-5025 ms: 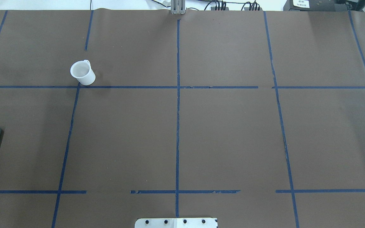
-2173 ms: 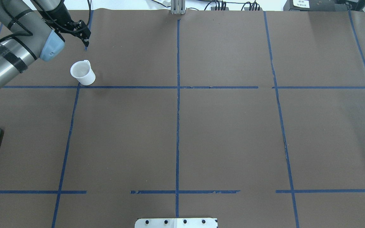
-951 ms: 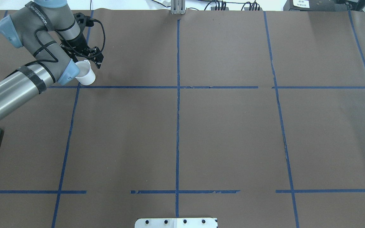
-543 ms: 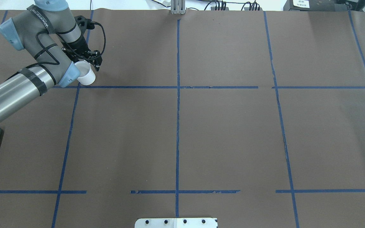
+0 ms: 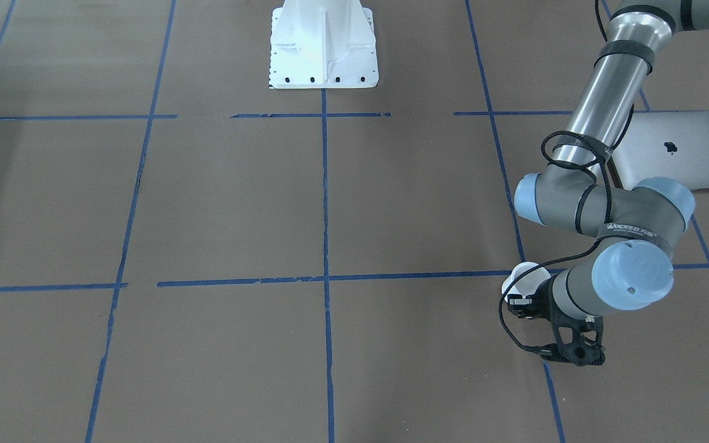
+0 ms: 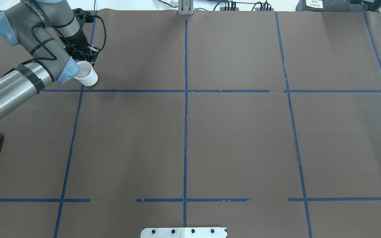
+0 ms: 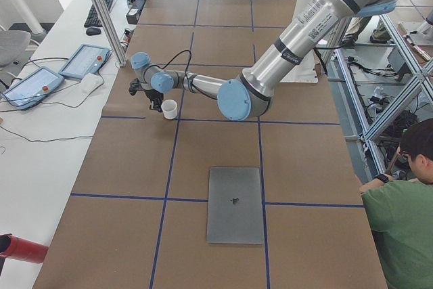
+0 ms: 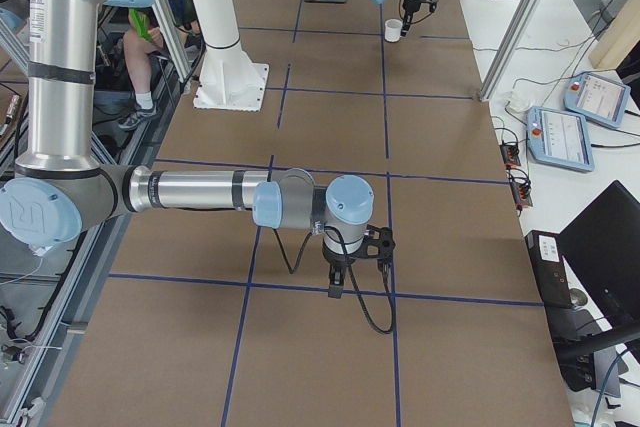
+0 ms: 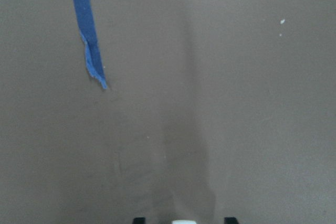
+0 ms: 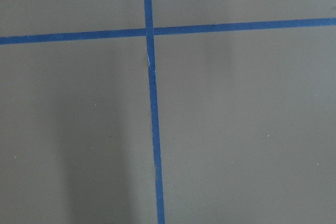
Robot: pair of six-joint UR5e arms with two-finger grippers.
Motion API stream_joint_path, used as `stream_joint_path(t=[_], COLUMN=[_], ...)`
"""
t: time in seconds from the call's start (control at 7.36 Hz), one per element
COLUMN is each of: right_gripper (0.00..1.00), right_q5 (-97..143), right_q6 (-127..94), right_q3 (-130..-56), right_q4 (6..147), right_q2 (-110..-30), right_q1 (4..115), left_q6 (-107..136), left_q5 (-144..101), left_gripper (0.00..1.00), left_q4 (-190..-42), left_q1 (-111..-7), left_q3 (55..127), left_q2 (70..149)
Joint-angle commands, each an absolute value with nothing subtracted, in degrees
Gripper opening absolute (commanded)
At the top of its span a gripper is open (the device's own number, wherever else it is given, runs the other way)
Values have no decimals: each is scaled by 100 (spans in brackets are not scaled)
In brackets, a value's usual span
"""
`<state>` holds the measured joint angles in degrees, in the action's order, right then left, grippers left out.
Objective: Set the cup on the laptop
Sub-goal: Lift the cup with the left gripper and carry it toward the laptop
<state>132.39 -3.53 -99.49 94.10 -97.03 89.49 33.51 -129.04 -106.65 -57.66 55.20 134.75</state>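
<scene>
On the robot's left, toward the far edge of the table (image 6: 236,142), the cup (image 6: 88,78) stands upright just past a crossing of blue tape (image 6: 186,132) lines. Whether its base rests on the brown cover or hangs a little above it cannot be told. The left gripper (image 6: 90,60) reaches it from the far side, pointing down. Its fingers are clamped on the cup at the rim, by the handle, and the front view shows that small white loop pinched between them. The left wrist camera shows only two dark fingertips (image 9: 138,220) at its bottom edge, with a white sliver of the cup between them and a torn end of tape beyond.

The laptop (image 5: 677,151) lies flat with its lid shut and logo up. It is well apart from the cup, nearer the table's left end and the robot's side. In the front view the left arm crosses over its inner edge.

The right gripper (image 8: 336,282) hangs well above the table's right half, pointing down. Only the side camera shows it, so I cannot tell whether its fingers are apart or together. The white base (image 5: 324,43) sits at the middle of the robot's edge. A person (image 7: 406,221) in green sits beside the table.
</scene>
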Motion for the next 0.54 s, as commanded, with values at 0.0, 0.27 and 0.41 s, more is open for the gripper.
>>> stream_joint_path(t=[0.0, 0.27, 0.41], right_gripper=[100, 100, 100], right_q5=[13245, 13236, 13236], right_q6=[-352, -360, -352], right_q3=[-9949, -9949, -9949], right_q4=[9404, 9413, 9413], right_q2=[-9703, -9703, -9703], right_q1=[8947, 8947, 8956], left_q6=[3253, 2937, 2918], left_q5=[-12902, -12902, -12894], left_gripper=[0, 0, 0], left_q4=[-10025, -9529, -9327], left_q1=[-6107, -6310, -6450], left_q3=[6000, 6990, 7675], left_q2=[13456, 12854, 12354])
